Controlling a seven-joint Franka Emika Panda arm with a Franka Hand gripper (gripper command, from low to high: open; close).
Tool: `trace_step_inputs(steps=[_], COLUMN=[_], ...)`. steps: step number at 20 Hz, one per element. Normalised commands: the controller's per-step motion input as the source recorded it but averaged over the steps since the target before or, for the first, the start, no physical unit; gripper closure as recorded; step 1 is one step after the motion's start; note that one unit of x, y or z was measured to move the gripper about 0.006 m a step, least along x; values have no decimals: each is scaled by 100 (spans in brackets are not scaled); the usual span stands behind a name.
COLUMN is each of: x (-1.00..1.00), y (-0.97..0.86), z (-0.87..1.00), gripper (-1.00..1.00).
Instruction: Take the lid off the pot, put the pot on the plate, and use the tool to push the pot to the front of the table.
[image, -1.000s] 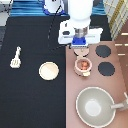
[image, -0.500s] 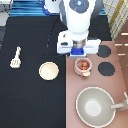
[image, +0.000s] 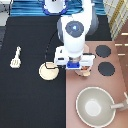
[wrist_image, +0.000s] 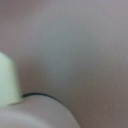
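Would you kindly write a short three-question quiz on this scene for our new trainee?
1. True or false: the pot stands on the plate.
2. Which lies nearest the exterior view's left edge? A) pot B) tool C) plate
3. Fill in: the end effector is nearest the ___.

Key: 1 false, they are apart; 2 B; 3 pot.

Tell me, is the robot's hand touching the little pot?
Cannot tell. In the exterior view the gripper sits over the stove's edge and covers most of the pot, hiding any contact; the wrist view shows only blurry surfaces.
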Motion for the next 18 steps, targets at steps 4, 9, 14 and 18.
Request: trace_step_inputs(steps=[4,9,14,18], x=[-50,-26,6,10], y=[0,0,0,1], z=[-31,-11,2,14], gripper=[-100,-100,100,100])
